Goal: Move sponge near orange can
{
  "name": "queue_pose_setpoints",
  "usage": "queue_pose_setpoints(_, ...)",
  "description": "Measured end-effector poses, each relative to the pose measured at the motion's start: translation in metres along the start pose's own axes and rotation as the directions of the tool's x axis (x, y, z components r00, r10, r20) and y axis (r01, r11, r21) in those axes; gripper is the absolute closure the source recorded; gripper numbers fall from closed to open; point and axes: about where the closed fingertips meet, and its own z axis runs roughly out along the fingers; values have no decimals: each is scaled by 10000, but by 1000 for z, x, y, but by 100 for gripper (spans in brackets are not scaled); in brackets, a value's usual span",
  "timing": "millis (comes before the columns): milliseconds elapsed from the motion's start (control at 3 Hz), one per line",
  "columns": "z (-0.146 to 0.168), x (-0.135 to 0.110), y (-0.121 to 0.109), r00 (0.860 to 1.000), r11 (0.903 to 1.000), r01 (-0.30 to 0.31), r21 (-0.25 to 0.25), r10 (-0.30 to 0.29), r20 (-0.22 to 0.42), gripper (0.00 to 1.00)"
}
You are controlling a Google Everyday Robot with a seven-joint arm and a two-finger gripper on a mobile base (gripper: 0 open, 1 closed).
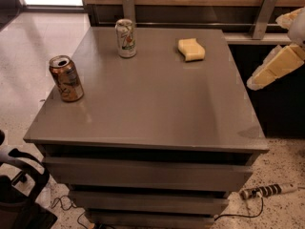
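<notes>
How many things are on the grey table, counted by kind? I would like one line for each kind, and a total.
Cans: 2, the orange can and the white-and-green can
Sponges: 1, the sponge
Total: 3 things on the table
Not counted: the gripper, open and empty, beyond the table's right edge.

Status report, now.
Gripper off the table's right side, holding nothing. Sponge back right, untouched; orange can far left. White-and-green can at the back, close to the straight path.
</notes>
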Motion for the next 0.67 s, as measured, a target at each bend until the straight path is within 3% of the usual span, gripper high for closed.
queue_pose_setpoints(333,33,-10,-24,9844,9979,-600,247,551,1669,0)
queue_pose_setpoints(667,63,-21,-39,9663,9957,-910,189,837,2433,0)
